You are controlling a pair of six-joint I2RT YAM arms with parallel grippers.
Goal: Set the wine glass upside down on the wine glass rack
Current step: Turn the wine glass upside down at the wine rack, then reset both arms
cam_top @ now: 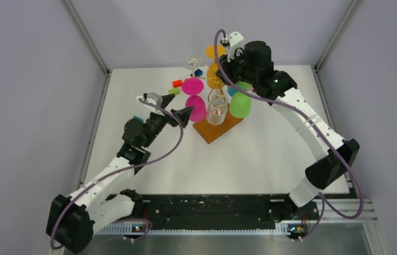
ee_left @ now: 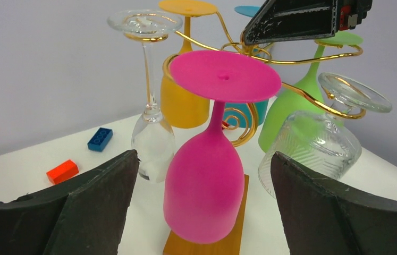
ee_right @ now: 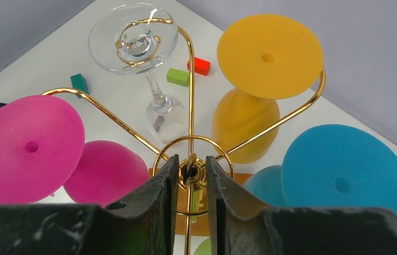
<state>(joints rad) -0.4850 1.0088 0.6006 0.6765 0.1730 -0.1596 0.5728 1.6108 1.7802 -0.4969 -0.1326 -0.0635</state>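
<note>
Wine glass rack (cam_top: 222,130): on table (cam_top: 270,154), centre-rear.
Wine glass (cam_top: 196,109): upside down on a rack arm, L side.
Other glasses (cam_top: 240,104), 5 pcs: upside down on remaining arms round the post; 2 rear, 2 R, 1 front over base.
Blocks (cam_top: 177,83), 3 pcs: on table, L-rear of rack, apart fr. base.
L gripper (ee_left: 204,159): L of rack, fingers either side of Wine glass, not touching.
R gripper (ee_right: 192,159): above rack, fingers flank post top; contact unclear.
</note>
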